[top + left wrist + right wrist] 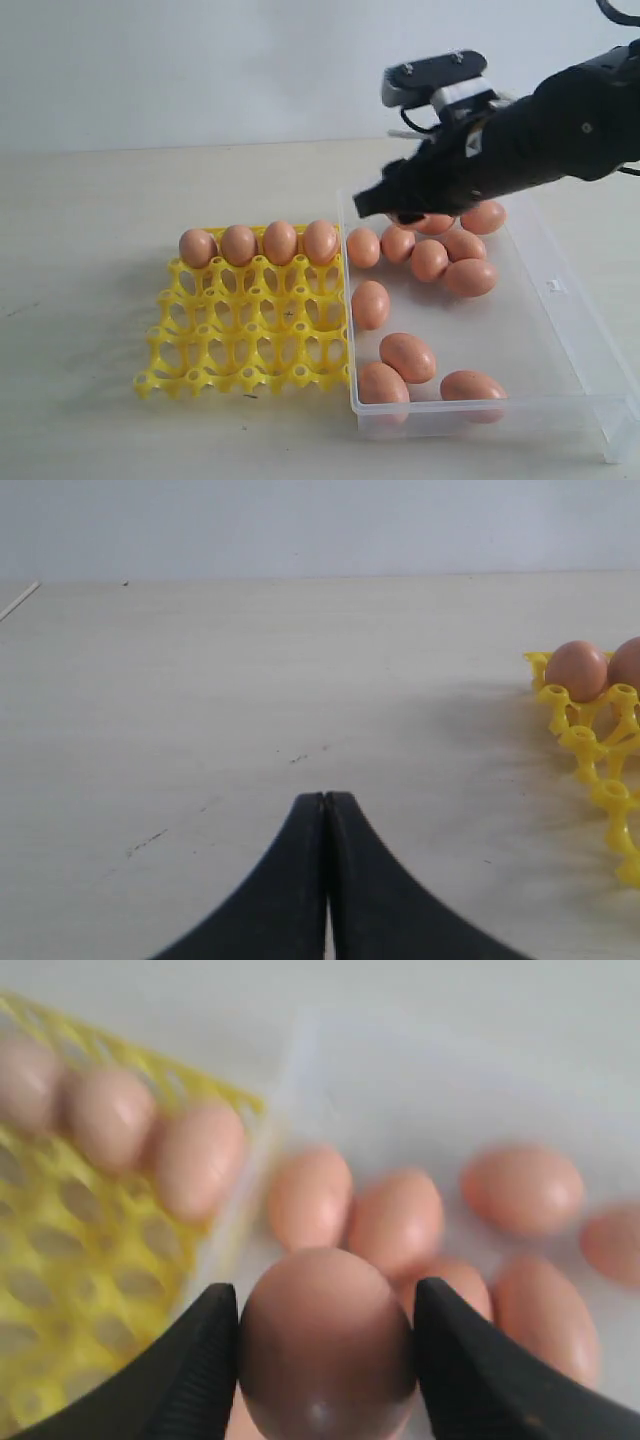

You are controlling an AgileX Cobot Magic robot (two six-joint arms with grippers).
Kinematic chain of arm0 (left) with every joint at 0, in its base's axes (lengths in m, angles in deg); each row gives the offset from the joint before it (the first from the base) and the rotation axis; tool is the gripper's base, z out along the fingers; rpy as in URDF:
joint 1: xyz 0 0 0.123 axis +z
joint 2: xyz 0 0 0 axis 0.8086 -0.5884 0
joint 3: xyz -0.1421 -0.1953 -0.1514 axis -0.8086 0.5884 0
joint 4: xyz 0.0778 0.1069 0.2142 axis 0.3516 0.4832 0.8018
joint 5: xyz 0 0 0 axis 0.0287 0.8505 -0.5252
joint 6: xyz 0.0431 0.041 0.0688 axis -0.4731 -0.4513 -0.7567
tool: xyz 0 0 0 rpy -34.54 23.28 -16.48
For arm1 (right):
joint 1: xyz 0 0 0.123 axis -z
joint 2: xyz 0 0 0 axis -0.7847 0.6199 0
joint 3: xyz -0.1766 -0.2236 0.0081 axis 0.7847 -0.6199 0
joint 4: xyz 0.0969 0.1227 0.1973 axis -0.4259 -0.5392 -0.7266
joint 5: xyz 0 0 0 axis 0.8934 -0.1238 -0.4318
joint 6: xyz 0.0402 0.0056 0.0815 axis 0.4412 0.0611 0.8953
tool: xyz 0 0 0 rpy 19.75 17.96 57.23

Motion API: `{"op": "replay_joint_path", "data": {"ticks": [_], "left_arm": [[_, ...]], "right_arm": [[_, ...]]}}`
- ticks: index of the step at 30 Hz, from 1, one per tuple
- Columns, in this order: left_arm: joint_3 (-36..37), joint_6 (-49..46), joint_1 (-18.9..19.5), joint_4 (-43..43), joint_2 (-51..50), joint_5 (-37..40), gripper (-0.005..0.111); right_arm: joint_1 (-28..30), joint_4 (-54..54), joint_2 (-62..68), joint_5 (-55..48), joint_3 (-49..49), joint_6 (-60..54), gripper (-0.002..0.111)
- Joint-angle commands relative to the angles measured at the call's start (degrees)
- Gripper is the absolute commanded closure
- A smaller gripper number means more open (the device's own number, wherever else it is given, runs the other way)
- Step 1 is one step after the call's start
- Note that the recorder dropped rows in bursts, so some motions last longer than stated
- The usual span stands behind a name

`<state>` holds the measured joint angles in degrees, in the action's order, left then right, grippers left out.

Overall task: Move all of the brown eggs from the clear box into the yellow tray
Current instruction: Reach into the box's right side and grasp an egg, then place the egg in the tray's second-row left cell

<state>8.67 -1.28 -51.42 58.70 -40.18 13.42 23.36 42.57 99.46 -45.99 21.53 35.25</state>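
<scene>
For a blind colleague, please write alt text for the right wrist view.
The right hand grips a brown egg between its black fingers. Behind, blurred, more eggs lie in the clear box and three eggs sit in the yellow tray.

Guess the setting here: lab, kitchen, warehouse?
Probably a robotics lab bench: plain pale tabletop, blank white wall, and staged props, a yellow tray beside a clear box of brown eggs.

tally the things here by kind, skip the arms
eggs: 16
tray: 1
box: 1
total: 18
</scene>
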Motion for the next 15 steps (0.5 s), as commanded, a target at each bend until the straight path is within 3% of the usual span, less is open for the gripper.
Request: {"op": "replay_joint_path", "data": {"ticks": [1,5,10,15], "left_arm": [[-0.23,0.31,-0.29,-0.32,0.32,-0.8,0.107],[-0.23,0.31,-0.29,-0.32,0.32,-0.8,0.107],[-0.23,0.31,-0.29,-0.32,0.32,-0.8,0.107],[-0.23,0.31,-0.29,-0.32,0.32,-0.8,0.107]], "right_arm": [[-5.39,-1.63,1.83,21.45,-0.03,-1.37,0.108],[-9.7,-0.58,5.99,32.91,-0.03,-0.44,0.108],[-12.43,10.05,12.51,43.48,0.08,9.57,0.108],[-12.97,22.74,18.94,44.64,4.48,23.67,0.108]]}}
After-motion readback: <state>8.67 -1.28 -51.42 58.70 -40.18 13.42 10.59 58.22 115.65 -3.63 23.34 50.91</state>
